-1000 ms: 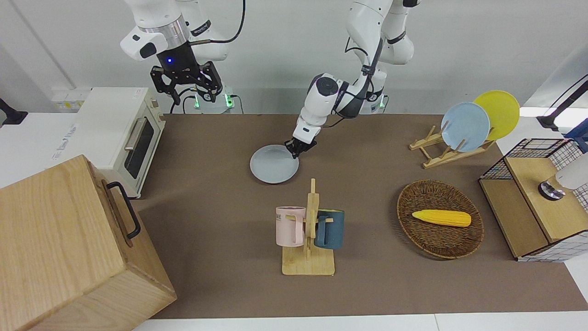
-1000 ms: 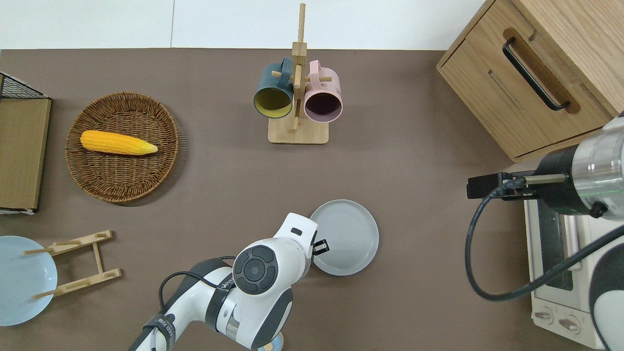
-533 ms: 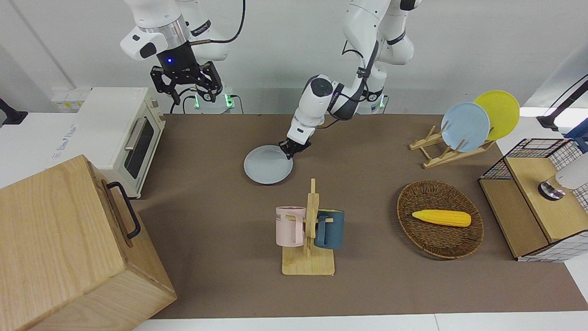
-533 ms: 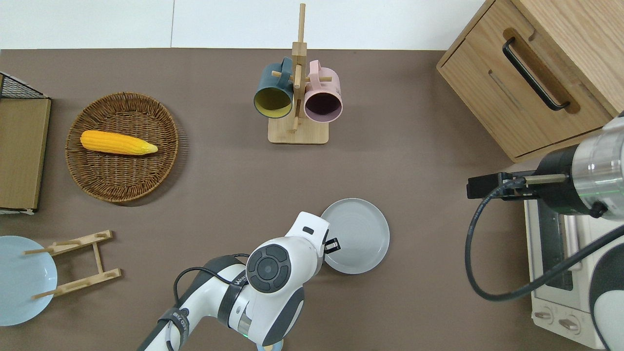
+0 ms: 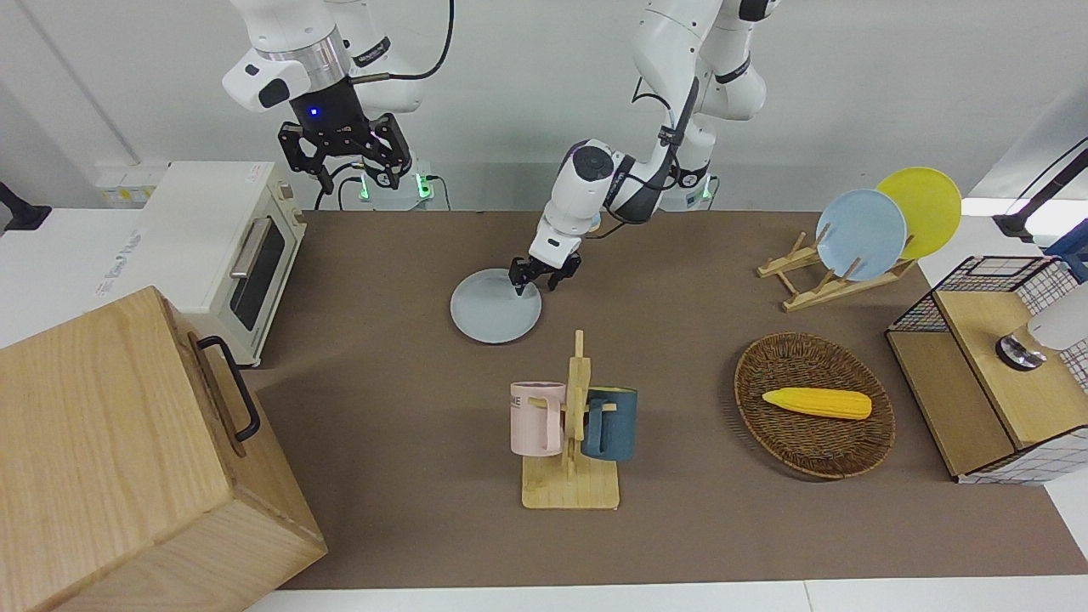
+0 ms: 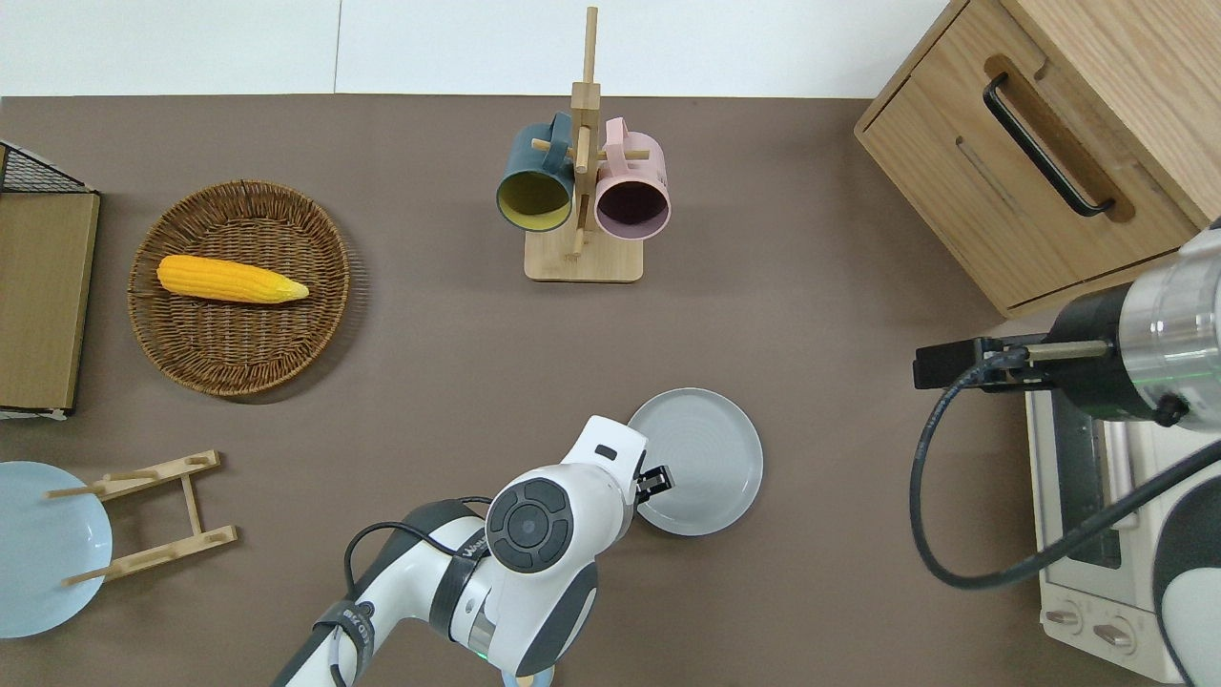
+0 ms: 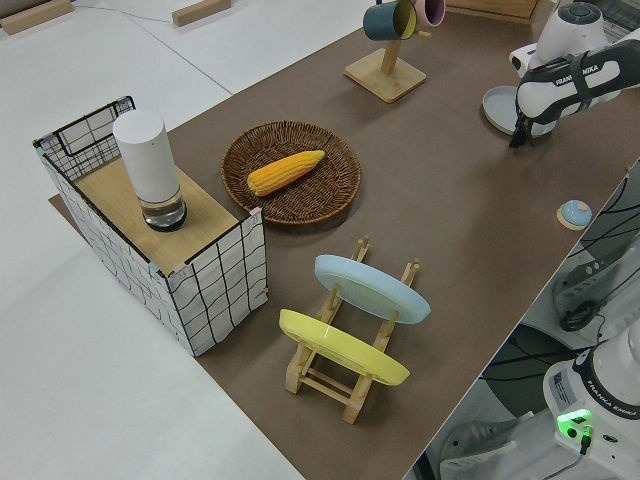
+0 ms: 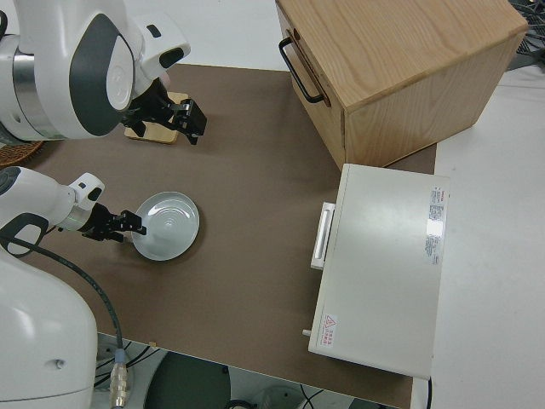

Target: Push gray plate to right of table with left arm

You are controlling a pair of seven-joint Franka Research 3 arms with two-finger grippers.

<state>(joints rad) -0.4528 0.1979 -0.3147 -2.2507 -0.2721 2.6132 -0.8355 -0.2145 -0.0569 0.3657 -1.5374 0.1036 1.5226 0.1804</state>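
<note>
The gray plate (image 5: 495, 306) lies flat on the brown table (image 5: 382, 365) near the middle, nearer to the robots than the mug stand. It also shows in the overhead view (image 6: 701, 458) and the right side view (image 8: 168, 225). My left gripper (image 5: 535, 284) is low at the plate's rim on the side toward the left arm's end, fingers apart, one over the rim and one outside it, holding nothing. It also shows in the overhead view (image 6: 657, 480). My right gripper (image 5: 344, 157) is parked and open.
A wooden stand with a pink and a blue mug (image 5: 571, 425) stands farther from the robots than the plate. A white toaster oven (image 5: 225, 246) and a wooden cabinet (image 5: 127, 459) fill the right arm's end. A wicker basket with corn (image 5: 814, 404) and a plate rack (image 5: 858, 238) sit toward the left arm's end.
The plate slid toward the right arm's end with the left gripper against its rim, then stopped. The left gripper's fingers have now spread at the rim. The right arm has not moved.
</note>
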